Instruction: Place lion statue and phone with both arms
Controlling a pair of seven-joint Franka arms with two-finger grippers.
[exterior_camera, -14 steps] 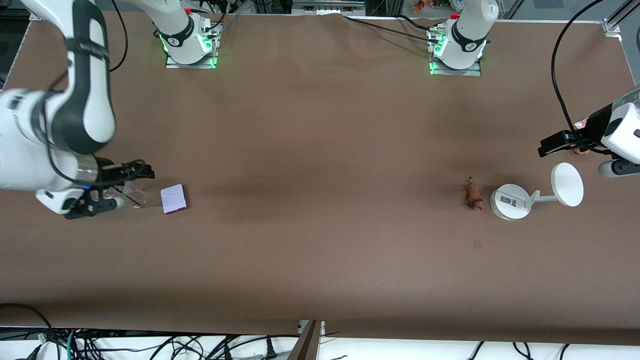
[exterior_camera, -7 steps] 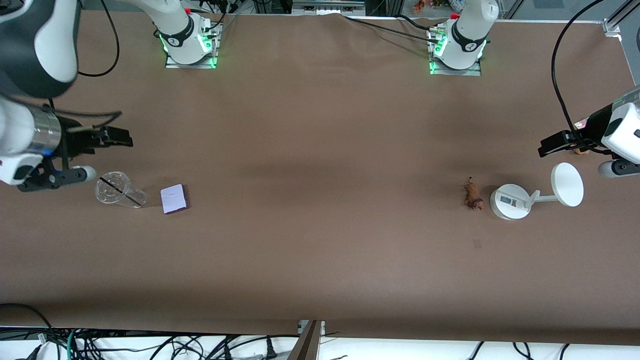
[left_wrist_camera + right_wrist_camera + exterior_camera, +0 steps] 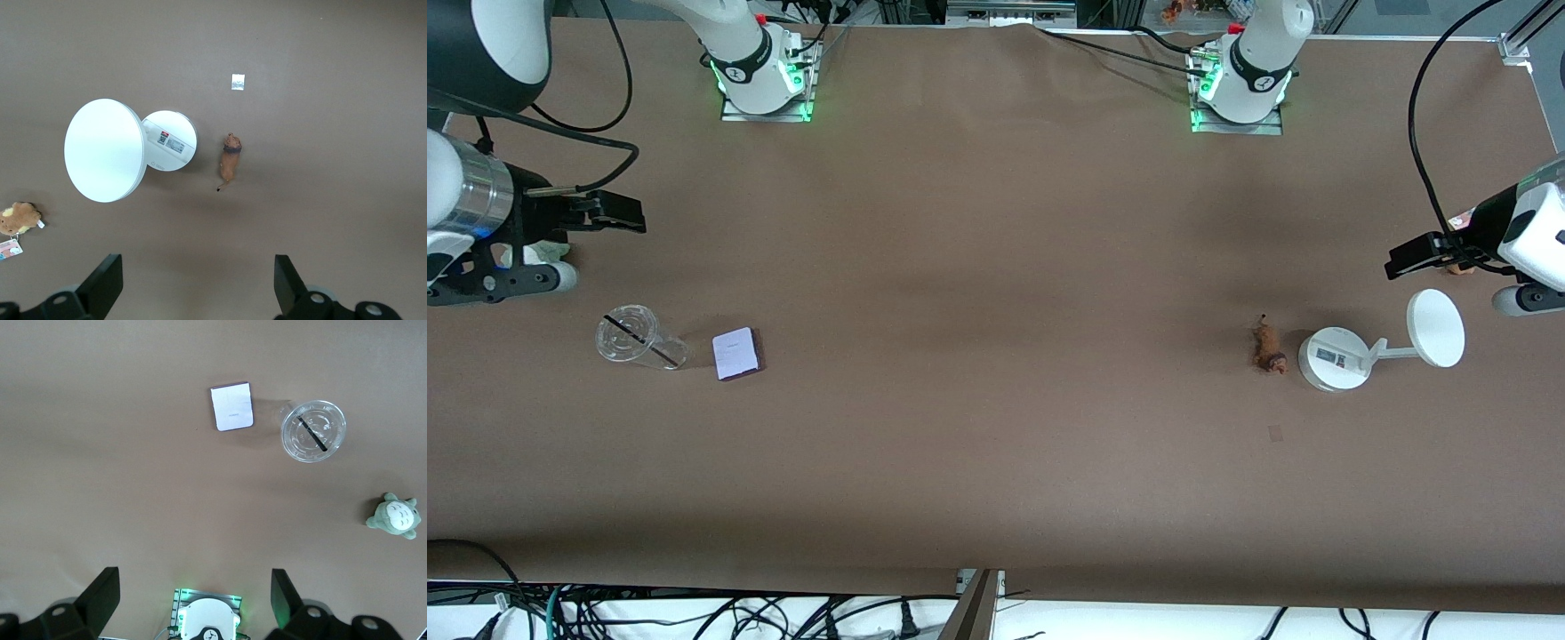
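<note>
I am watching both pincers hanging spread and empty, the right gripper (image 3: 560, 249) above the table at about ten o'clock from the phone (image 3: 736, 353), the left gripper (image 3: 1449, 267) at about two o'clock from the lion statue (image 3: 1267, 347), and I am judging that any descent here risks knocking the clear cup (image 3: 639, 339) or the white stand (image 3: 1336, 357).

High front camera facing both arm bases across the brown table (image 3: 996, 356), both wrist cameras high, looking straight down, left sharing the orange-brown lion statue (image 3: 229, 165), right the lavender-white phone (image 3: 231, 406).
</note>
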